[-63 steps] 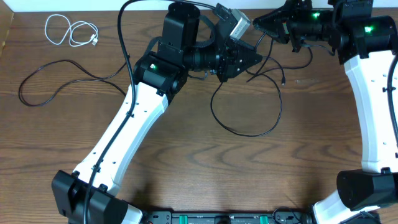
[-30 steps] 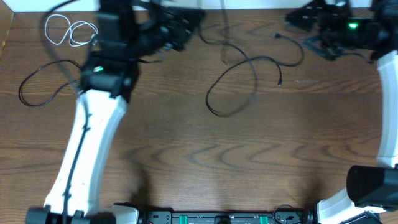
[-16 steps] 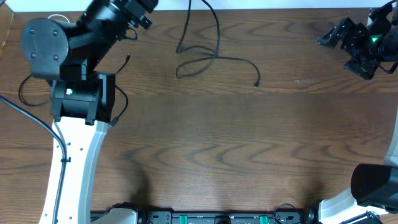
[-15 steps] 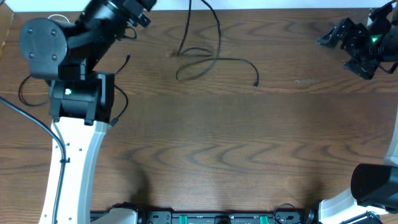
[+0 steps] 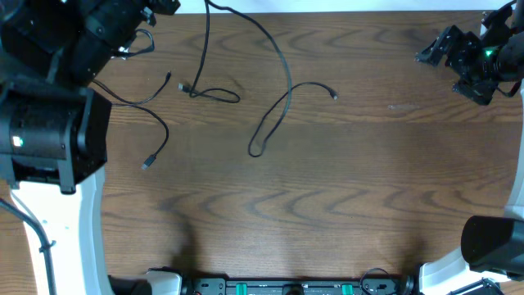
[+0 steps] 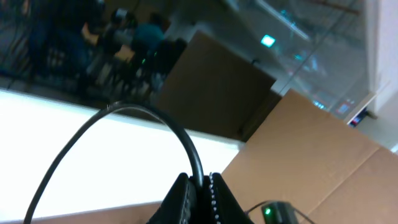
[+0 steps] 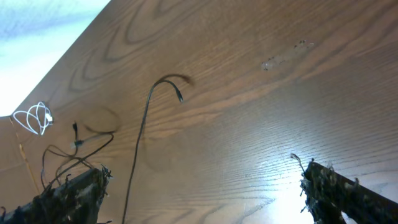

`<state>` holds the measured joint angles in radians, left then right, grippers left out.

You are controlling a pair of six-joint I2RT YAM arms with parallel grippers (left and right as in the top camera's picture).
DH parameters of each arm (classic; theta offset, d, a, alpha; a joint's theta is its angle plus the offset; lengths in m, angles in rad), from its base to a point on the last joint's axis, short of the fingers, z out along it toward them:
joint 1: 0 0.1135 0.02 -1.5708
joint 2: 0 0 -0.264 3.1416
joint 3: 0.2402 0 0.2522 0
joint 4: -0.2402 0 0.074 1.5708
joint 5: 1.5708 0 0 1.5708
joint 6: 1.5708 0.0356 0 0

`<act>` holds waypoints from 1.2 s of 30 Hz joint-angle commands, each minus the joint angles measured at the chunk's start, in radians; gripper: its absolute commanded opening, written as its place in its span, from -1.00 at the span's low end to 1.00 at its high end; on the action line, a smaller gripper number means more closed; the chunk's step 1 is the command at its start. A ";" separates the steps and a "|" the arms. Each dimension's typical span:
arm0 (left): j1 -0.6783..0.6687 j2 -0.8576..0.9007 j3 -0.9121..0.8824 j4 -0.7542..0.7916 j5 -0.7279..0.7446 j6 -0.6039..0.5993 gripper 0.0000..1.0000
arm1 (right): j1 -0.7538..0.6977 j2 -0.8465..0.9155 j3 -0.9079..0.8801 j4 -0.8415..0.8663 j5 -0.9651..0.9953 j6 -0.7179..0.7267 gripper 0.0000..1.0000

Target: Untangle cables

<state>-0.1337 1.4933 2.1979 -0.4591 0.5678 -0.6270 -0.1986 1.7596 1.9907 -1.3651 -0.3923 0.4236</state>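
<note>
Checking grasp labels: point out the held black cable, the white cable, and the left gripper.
black cable (image 6: 193, 158), left wrist view, arc above the fingers.
white cable (image 7: 41, 116), right wrist view, coiled loops.
left gripper (image 6: 200, 185), left wrist view, between shut fingertips.

Robot lab or workshop, wood-grain table (image 5: 327, 205), cardboard boxes (image 6: 323, 155), seated people (image 6: 149, 34) in background

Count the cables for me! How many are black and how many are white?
Black cables: 3, as far as I can trace them; the left arm hides some of the table.
White cables: 1, looped, seen only from the right wrist view.
Total: 4 cables.
</note>
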 commanded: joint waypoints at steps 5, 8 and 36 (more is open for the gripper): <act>-0.006 0.045 0.041 -0.071 0.095 0.134 -0.86 | 0.018 -0.013 0.013 -0.001 -0.002 -0.018 0.99; -0.045 0.043 0.041 -0.082 0.245 0.264 -0.85 | 0.029 -0.013 0.013 0.002 -0.002 -0.018 0.98; 0.156 0.044 -0.033 -0.987 -0.884 0.378 -0.85 | 0.056 -0.013 0.013 0.003 0.002 -0.021 0.98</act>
<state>-0.0200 1.5425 2.1952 -1.4406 -0.1043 -0.2573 -0.1501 1.7596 1.9907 -1.3636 -0.3916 0.4156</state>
